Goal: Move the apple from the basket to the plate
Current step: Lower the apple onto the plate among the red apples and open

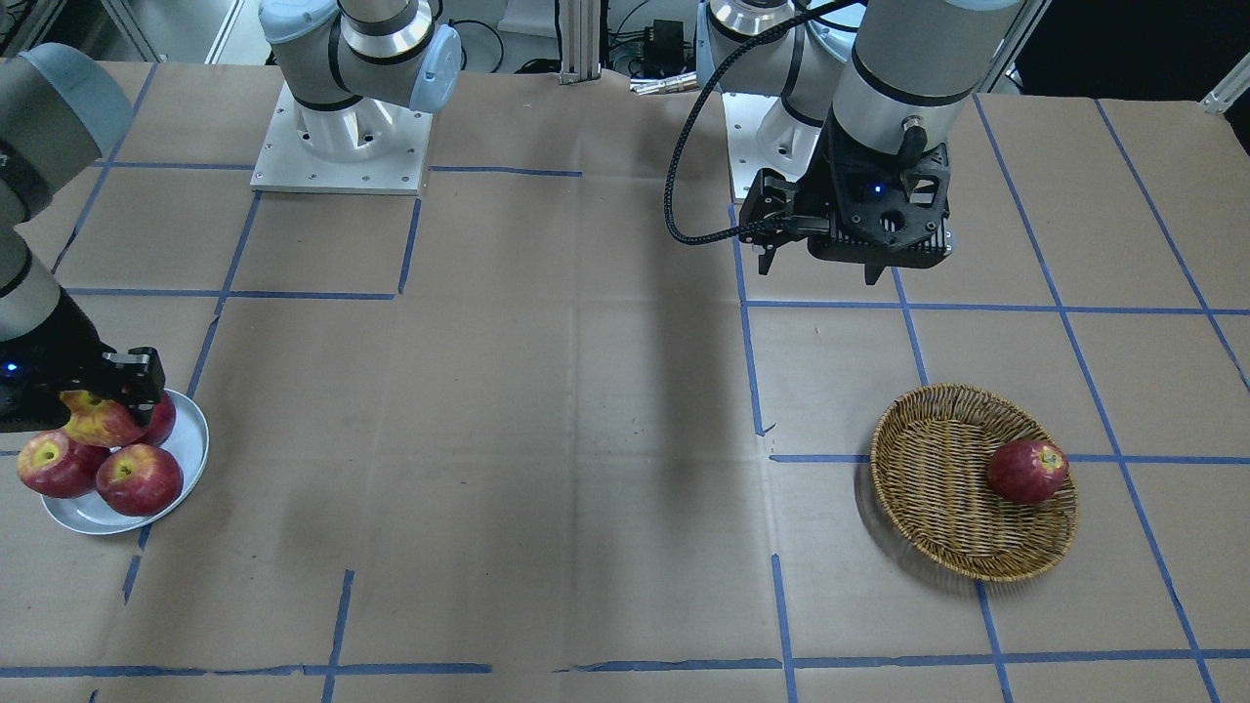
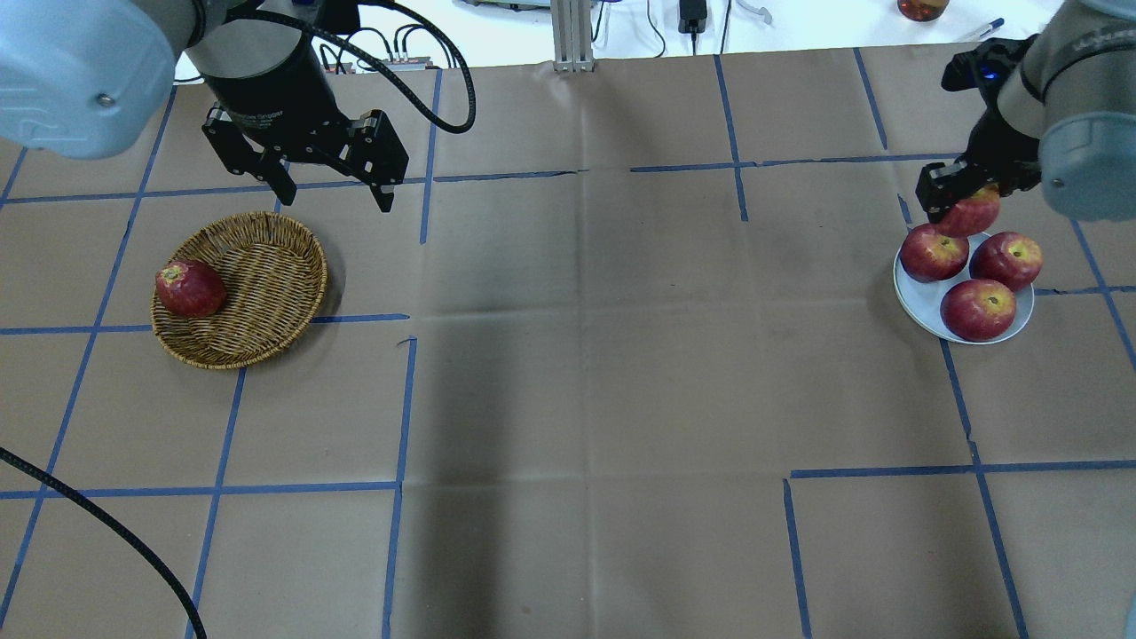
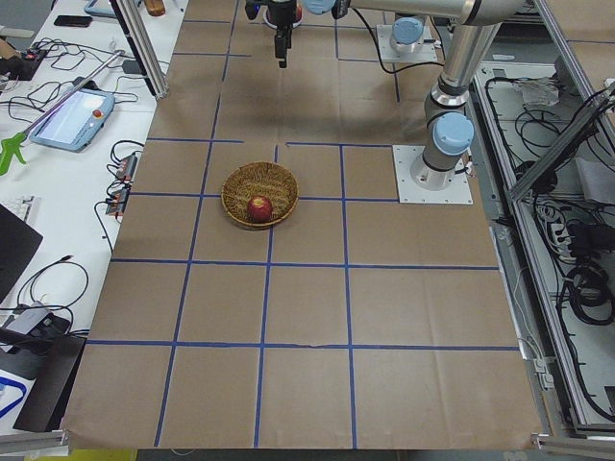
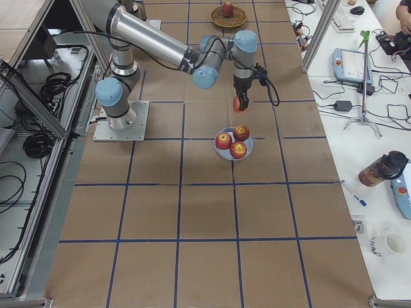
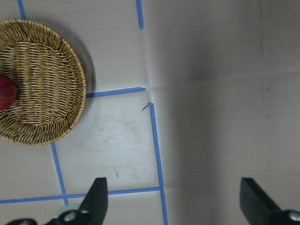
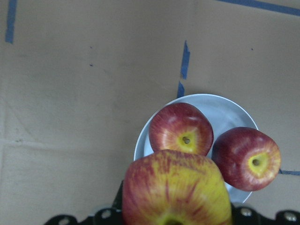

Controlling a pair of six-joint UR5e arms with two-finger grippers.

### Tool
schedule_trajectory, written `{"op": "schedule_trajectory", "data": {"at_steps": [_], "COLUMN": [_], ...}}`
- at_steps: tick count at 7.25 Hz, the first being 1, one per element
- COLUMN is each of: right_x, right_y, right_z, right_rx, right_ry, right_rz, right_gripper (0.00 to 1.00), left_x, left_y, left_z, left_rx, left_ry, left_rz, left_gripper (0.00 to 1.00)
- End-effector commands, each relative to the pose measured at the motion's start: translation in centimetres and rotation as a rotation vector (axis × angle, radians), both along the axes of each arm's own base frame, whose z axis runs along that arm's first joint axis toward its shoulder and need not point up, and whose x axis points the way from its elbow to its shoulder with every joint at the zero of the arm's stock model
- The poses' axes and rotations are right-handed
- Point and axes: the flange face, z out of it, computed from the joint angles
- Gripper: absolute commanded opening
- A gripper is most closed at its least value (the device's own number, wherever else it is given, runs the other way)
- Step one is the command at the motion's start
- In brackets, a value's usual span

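Right gripper (image 2: 966, 197) is clamping the apple (image 6: 176, 187), jaws closed on its sides, the yellow streaked face turned up toward the wrist camera. It is hanging clear above the plate (image 6: 225, 111), over the rim nearest the robot, not touching anything below.

Three red apples are crowding the plate. The nearest of them (image 6: 181, 129) is sitting almost directly under the load. Bare plate is showing mainly as a crescent at the far rim in the wrist view.

Left gripper (image 2: 335, 193) is hovering wide open and empty just beyond the basket (image 2: 266, 266), where one dark red apple (image 2: 189, 288) is lying against the wall.

Judgement on the placing step: the free spot is looking tight. The load is needing a shift toward the bare patch, then a slow descent until it is nestling against its neighbours before the jaws part. Letting go high or on the rim is risking a roll onto the table.
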Motion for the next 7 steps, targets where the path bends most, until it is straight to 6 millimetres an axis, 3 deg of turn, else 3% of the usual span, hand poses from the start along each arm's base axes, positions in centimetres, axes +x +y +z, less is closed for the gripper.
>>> {"op": "schedule_trajectory", "data": {"at_steps": [1, 2, 7], "right_x": [-5.1, -5.9, -6.3], "right_y": [1.9, 2.0, 1.5], "right_z": [-3.0, -3.5, -6.0], "right_rx": [-0.044, -0.044, -0.027], "right_ry": [-0.041, -0.043, -0.051], "right_rz": [0.03, 0.027, 0.028], "right_gripper": [0.41, 0.41, 0.41], "left_x": [0.1, 0.0, 0.0], "left_y": [0.2, 0.1, 0.1], "left_z": [0.4, 0.1, 0.1], "left_rx": [-0.009, -0.002, 0.0], "left_ry": [-0.007, -0.009, -0.009], "left_rz": [-0.002, -0.004, -0.004], "left_gripper": [0.99, 0.99, 0.99]}}
